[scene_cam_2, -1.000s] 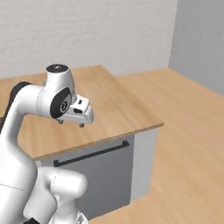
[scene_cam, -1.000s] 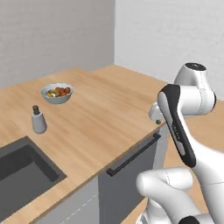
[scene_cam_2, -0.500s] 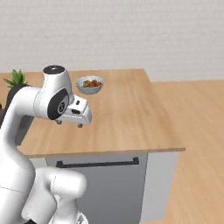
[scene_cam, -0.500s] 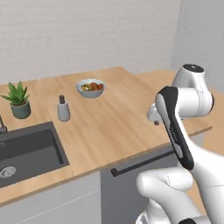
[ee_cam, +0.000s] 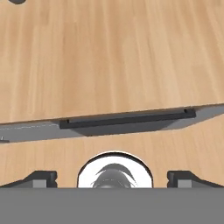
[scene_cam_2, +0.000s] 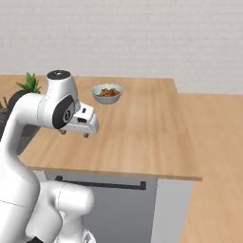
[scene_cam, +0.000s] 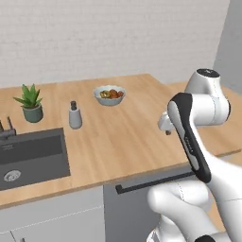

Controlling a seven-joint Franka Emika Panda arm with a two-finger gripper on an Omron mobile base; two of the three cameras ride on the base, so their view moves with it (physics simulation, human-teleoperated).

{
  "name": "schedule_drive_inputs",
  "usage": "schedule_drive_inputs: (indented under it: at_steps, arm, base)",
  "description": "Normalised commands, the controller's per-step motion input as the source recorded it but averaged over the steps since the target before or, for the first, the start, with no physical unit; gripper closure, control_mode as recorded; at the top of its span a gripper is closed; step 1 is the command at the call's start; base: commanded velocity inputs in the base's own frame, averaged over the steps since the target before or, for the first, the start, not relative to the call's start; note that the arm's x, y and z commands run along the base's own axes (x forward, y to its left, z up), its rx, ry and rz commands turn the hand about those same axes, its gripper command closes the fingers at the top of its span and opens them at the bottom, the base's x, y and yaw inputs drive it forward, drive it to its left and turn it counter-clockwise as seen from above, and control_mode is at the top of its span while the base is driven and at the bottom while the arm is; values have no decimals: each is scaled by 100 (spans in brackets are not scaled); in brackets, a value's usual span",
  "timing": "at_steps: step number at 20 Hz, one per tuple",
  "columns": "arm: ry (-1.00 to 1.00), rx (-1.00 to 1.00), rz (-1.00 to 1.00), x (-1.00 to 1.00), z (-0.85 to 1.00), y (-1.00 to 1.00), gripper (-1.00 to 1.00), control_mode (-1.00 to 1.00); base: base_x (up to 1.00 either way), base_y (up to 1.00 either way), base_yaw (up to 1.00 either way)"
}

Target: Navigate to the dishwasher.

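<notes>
The dishwasher (scene_cam_2: pixel 111 209) is sitting directly ahead below the surface (scene_cam_2: pixel 142 133); I am squaring up, my tool (ee_cam: pixel 112 176) spread wide, empty.

Wooden counter (scene_cam: pixel 127 137) with fruit bowl (scene_cam: pixel 109 94), potted plant (scene_cam: pixel 30 102), small bottle (scene_cam: pixel 74 115).

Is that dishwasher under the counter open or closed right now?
Closed. The dishwasher front stands upright and flush under the counter edge, its black bar handle level along the top, with no gap showing.
</notes>
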Motion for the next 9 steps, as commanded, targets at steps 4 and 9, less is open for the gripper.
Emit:
schedule_drive_inputs:
  at_steps: [4,9]
  arm:
    - [0,0,0,0,0,0,-100,100]
    - [0,0,0,0,0,0,-100,100]
  base:
    - [38,-8,20]
    - [41,-17,18]
